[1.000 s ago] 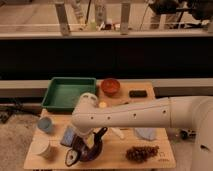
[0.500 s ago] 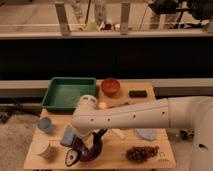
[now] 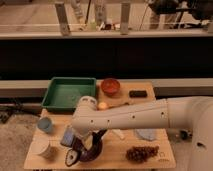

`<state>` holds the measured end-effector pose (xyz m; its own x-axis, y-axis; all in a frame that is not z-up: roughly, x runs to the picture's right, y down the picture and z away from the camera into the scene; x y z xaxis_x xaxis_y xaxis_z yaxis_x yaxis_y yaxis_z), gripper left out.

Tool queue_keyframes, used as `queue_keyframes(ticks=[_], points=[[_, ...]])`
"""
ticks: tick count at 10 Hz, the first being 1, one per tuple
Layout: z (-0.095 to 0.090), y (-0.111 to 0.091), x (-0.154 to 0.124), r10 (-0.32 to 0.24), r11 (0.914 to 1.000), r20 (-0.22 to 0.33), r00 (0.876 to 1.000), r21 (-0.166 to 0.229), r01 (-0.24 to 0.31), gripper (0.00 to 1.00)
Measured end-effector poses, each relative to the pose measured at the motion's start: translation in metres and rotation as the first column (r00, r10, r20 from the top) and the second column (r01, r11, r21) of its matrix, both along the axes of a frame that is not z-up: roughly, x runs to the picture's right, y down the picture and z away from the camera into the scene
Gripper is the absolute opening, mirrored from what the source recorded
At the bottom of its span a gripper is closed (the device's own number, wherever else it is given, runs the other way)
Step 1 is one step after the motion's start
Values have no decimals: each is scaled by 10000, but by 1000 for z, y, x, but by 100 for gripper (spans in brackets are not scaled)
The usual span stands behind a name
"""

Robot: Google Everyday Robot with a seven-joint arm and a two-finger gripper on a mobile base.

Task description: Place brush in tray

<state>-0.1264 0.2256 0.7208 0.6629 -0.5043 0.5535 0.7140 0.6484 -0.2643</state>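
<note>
The black brush [image 3: 71, 159] lies near the table's front edge at the left. Its oval head with a pale centre points toward me, and its handle runs back toward a dark round bowl [image 3: 93, 149]. My gripper [image 3: 83, 144] hangs at the end of the white arm, right over the brush handle and the bowl's left side. It is open, and I see nothing lifted in it. The green tray [image 3: 67, 94] sits at the table's back left corner, apart from the gripper, with nothing visible in it.
Behind the arm are an orange-red bowl [image 3: 110, 86], a black block [image 3: 138, 93] and a yellow ball [image 3: 103, 105]. A blue cup [image 3: 45, 125], white cup [image 3: 42, 148] and blue packet [image 3: 67, 135] stand left. A cream stick [image 3: 118, 133], pale cloth [image 3: 145, 134] and brown cluster [image 3: 141, 152] lie right.
</note>
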Motion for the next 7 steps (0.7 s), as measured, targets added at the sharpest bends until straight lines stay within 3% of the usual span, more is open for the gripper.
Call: queue_keyframes(ticks=[7], points=[[5,8,9,467,9983,16,9989,-348,-466,80]])
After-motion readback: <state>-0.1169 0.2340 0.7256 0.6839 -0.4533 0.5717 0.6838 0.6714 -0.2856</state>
